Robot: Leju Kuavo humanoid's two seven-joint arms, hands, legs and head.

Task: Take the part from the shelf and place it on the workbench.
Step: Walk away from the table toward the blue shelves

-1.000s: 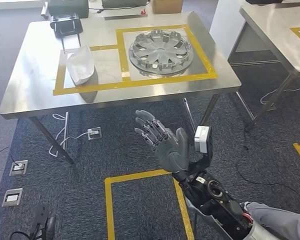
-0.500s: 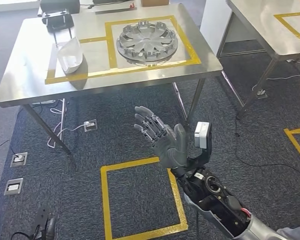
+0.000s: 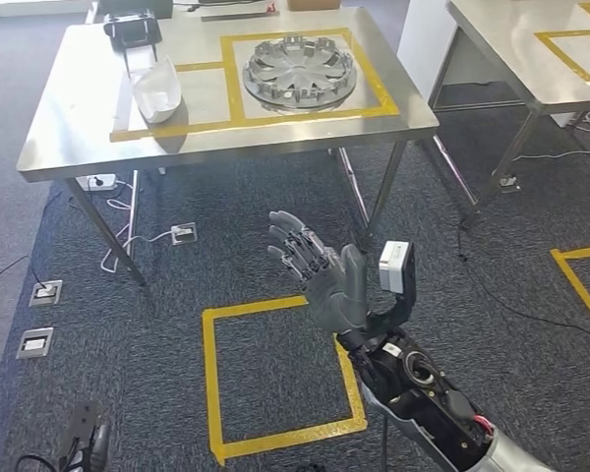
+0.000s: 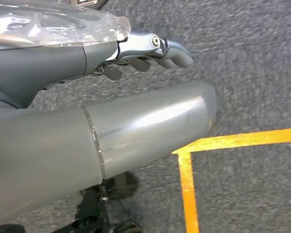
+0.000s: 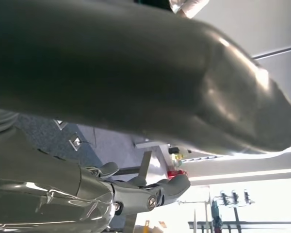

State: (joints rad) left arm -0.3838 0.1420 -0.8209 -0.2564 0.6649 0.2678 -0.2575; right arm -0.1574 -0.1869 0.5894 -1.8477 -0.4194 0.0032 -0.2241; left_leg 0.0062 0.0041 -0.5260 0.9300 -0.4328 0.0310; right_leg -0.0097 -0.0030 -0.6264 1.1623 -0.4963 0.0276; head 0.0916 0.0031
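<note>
Head view: a steel workbench (image 3: 69, 147) stands on dark grey carpet (image 3: 166, 285), with yellow tape marking 2 adjoining rectangles on its top. The larger rectangle holds the part, a silver wheel cover (image 3: 299, 71), lying flat. The smaller rectangle holds a white bowl-shaped piece (image 3: 157, 91). A black device (image 3: 133, 28) sits at the far edge of the bench. A 2nd steel table (image 3: 529, 54) stands to the right.

The right hand (image 3: 325, 280) is raised in front of the bench, fingers pointing up and close together, and holding nothing. The left hand (image 4: 111, 121) hangs above the carpet, fingers extended, holding nothing.

A yellow tape square (image 3: 277, 379) marks the floor below the right hand. Floor sockets (image 3: 43, 293) and white cables (image 3: 125, 241) lie under the bench.
</note>
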